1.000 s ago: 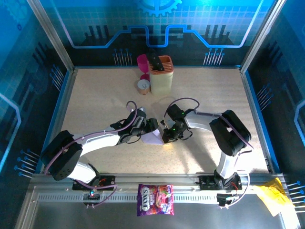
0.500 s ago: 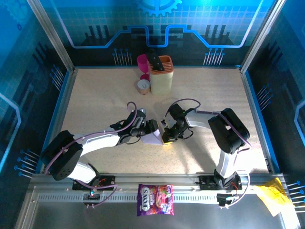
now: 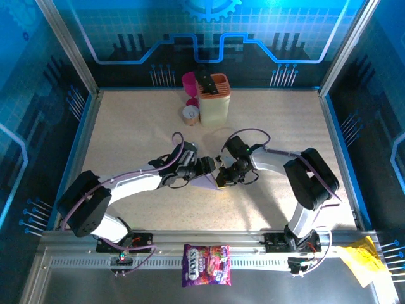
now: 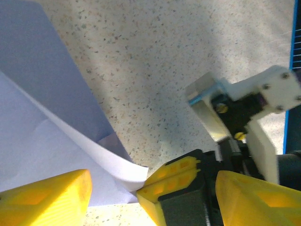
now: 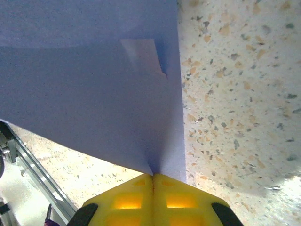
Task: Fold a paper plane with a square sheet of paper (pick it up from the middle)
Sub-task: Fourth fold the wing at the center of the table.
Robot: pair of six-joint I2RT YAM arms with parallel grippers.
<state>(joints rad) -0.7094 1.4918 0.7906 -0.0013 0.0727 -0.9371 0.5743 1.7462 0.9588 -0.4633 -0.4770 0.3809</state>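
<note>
Well, my right gripper [image 5: 153, 181] was pinched shut on a corner of the folded square sheet of paper [image 5: 89, 94]. The sheet sat near the middle of the table [image 3: 139, 126], at nine o'clock from those fingertips. My left gripper [image 3: 207, 168] stood open, its jaws above the sheet, short of that corner.

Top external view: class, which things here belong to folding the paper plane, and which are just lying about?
Belonging to the job:
lilac paper sheet, partly folded
right gripper, shut on the sheet
left gripper, open at the sheet

Just lying about:
sweets bag
yellow crumpled paper
cream holder with an orange top
magenta cup
small round roll
</note>
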